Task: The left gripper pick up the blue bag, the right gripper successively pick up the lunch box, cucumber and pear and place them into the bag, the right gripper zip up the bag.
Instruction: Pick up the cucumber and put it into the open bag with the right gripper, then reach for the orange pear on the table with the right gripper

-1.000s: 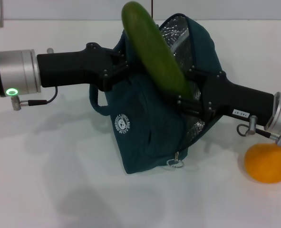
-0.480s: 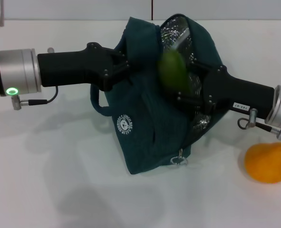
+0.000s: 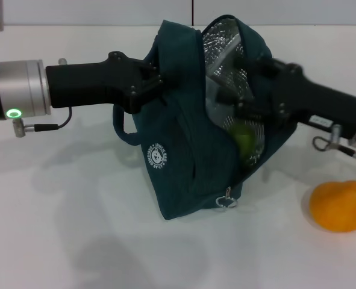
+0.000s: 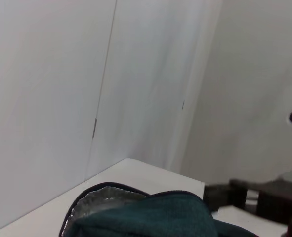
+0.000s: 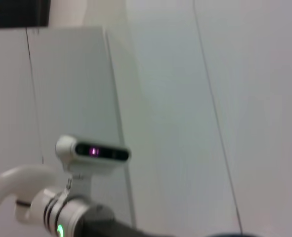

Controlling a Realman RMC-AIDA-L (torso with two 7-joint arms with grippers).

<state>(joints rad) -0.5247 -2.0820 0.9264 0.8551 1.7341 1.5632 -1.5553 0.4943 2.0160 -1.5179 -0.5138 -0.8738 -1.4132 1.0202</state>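
Dark teal fabric bag with silver foil lining (image 3: pixel 184 144) stood upright on the white bench (image 3: pixel 75 241) near its middle, mouth gaping upward and toward the right edge, white round logo facing the front edge, metal zip ring hanging at the lower front. Held at the upper left rim by the left gripper (image 3: pixel 156 81), black fingers pinched on the fabric there, arm stretching in from the left edge. Seen from the left wrist view as a teal rim with foil lining (image 4: pixel 150 217) just below the camera.

Green cucumber (image 3: pixel 245 139) lay inside the bag's opening, only one rounded end showing against the foil; long axis and heading hidden by the fabric. Right gripper (image 3: pixel 241 99) sat at the mouth of the bag, reaching in from the right edge, blurred; fingers open.

Orange-yellow pear (image 3: pixel 339 206) rested on the bench near the right edge, apart from the bag, stem end turned up and right.
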